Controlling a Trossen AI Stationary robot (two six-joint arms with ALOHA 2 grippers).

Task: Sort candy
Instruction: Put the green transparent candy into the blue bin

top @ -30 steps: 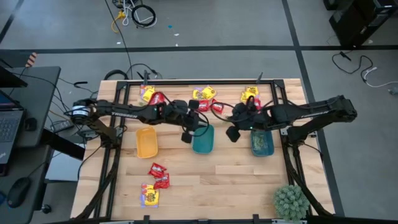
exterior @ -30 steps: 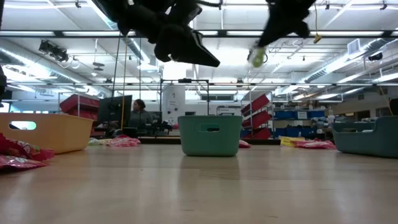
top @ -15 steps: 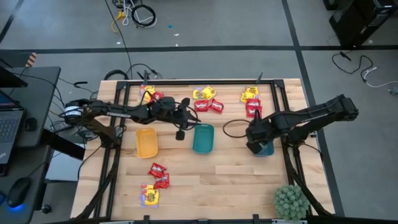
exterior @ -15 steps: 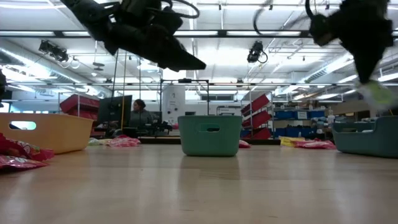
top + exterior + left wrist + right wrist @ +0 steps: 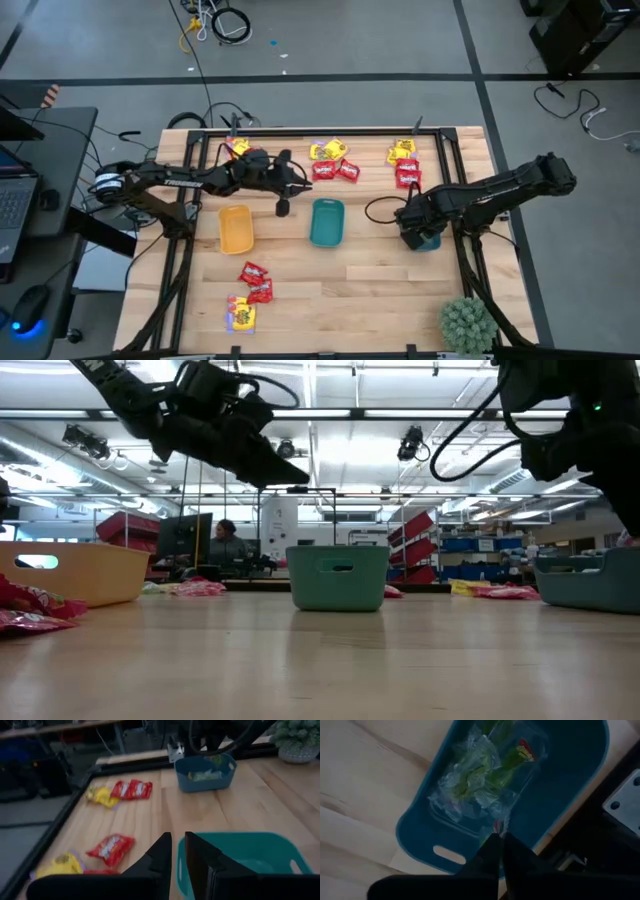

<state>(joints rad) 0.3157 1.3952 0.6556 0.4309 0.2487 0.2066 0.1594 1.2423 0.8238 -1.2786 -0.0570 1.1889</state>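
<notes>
Red and yellow candy lies flat along the table's far edge (image 5: pixel 335 168) and near the front left (image 5: pixel 252 280). A yellow-orange tray (image 5: pixel 236 230), a teal tray (image 5: pixel 326 225) and a blue tray (image 5: pixel 570 780) stand in a row across the middle. My right gripper (image 5: pixel 499 837) points down over the blue tray, shut on a green candy (image 5: pixel 485 780). My left gripper (image 5: pixel 283 207) hovers between the yellow-orange and teal trays. Its fingers (image 5: pixel 165 851) stand a narrow gap apart with nothing between them. My right gripper pinches the edge of the green candy's clear wrapper (image 5: pixel 496 826) between its two fingertips, from above, pointing down. The candy hangs below the fingers inside the blue tray's outline. I cannot tell whether it rests on the green candies lying there.
A spiky green plant (image 5: pixel 467 322) stands at the front right corner. A black frame rail (image 5: pixel 300 130) runs around the table. Bare wood lies in front of the trays (image 5: pixel 370 290). Beyond the far edge, the low view shows a person seated at a desk (image 5: pixel 225 545).
My right gripper has swung from above the table's middle toward the right edge and sunk over the blue tray. It has tipped from slanting to pointing down, with the green candy hanging from it. My left gripper has drawn back from the teal tray toward the table's left.
</notes>
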